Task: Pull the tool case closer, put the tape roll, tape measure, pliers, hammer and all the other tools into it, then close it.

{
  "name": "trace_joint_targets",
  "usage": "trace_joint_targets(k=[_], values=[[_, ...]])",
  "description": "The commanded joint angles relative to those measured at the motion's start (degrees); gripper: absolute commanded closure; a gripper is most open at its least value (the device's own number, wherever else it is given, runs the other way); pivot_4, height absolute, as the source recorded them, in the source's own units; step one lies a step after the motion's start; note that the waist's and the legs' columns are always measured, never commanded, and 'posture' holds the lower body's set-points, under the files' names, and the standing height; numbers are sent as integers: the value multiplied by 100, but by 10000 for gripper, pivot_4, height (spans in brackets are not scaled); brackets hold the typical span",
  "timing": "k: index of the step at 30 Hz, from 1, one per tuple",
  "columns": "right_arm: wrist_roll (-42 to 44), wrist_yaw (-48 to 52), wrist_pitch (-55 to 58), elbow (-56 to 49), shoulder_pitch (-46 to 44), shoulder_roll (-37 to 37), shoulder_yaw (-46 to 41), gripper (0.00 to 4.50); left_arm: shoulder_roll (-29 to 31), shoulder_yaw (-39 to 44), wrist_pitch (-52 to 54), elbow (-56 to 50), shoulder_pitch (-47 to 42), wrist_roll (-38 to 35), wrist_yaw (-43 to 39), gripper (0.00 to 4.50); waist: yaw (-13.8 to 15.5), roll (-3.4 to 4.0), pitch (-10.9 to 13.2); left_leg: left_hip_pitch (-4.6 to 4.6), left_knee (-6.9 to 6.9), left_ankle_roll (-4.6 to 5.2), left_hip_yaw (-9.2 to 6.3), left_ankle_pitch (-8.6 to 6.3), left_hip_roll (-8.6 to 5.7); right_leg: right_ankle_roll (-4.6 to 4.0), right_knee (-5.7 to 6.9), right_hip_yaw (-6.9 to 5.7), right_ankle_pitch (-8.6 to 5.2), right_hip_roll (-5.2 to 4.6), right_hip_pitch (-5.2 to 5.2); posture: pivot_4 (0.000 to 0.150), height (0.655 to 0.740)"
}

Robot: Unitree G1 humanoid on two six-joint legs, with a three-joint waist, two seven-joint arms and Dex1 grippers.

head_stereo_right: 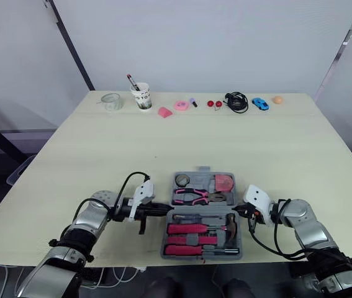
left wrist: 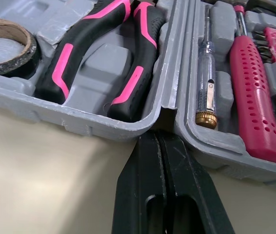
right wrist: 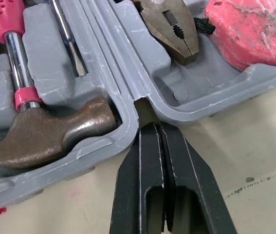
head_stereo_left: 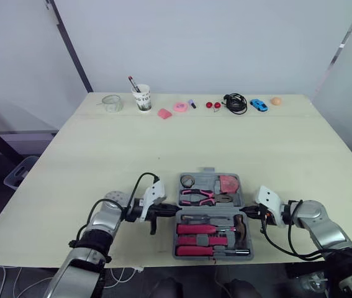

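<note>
Open tool case at tabletop's near edge looks heavy & stiff; L gripper & R gripper, both pinched shut, empty, sit at its hinge; grab far rim.

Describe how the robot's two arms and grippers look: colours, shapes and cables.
The left arm and right arm are silver-grey metal with rounded joint segments. Each wrist carries a boxy white housing, and black cables loop from it back along the forearm. The left gripper and right gripper each have two flat matte black fingers, tapering to the tip and slotted near the base.
</note>
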Motion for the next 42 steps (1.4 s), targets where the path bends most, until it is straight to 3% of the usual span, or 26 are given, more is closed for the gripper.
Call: trace_joint_targets(k=[1,25,35,36,37,38,39,42], values=[[78,69,-62,-198,-17,122,114,44752,9,-255,115,-144,205,53,-146,45000,-12,0,0,0,0,0,0,0,0,0,0,0,0,0,0,1500,7400],[247,-103,87,-173,7,-155,-373,44752,245,47,-123,-31,146,-83,37,45000,-96,0,-1,1,0,0,-1,0,0,0,4,0,1,0,0,1500,7400],[1246,-86,1242,-141,-268,-234,-1158,44752,553,614,159,-1353,660,-1007,-28,45000,-121,0,2,1,-3,0,-17,0,6,-1,5,2,1,-3,-2,1500,7400],[1381,-135,1491,-118,-369,-163,-1222,39299,559,622,264,-1605,756,-1121,-71,45000,-120,0,2,0,-2,0,-19,0,6,-1,4,2,1,-5,-2,1500,7400],[1485,-162,1714,-80,-462,-104,-1262,37564,567,603,358,-1830,844,-1227,-135,45000,-115,1,3,1,-2,0,-19,0,6,-1,4,3,1,-6,-1,1500,7400],[1574,-148,1954,-2,-582,-54,-1265,31745,589,537,478,-2091,951,-1335,-247,45000,-116,1,3,1,-2,0,-19,0,4,-1,4,5,2,-8,-1,1500,7400],[1649,-148,2234,88,-712,-14,-1258,30573,610,456,572,-2322,1046,-1407,-345,45000,-117,1,3,0,-2,0,-21,0,4,-1,4,5,2,-7,-1,1500,7400],[1879,-26,3086,383,-1216,83,-1133,18716,619,181,855,-2896,1266,-1479,-445,45000,-119,3,4,1,-2,0,-20,0,4,-1,4,7,2,-8,-2,1500,7400]])
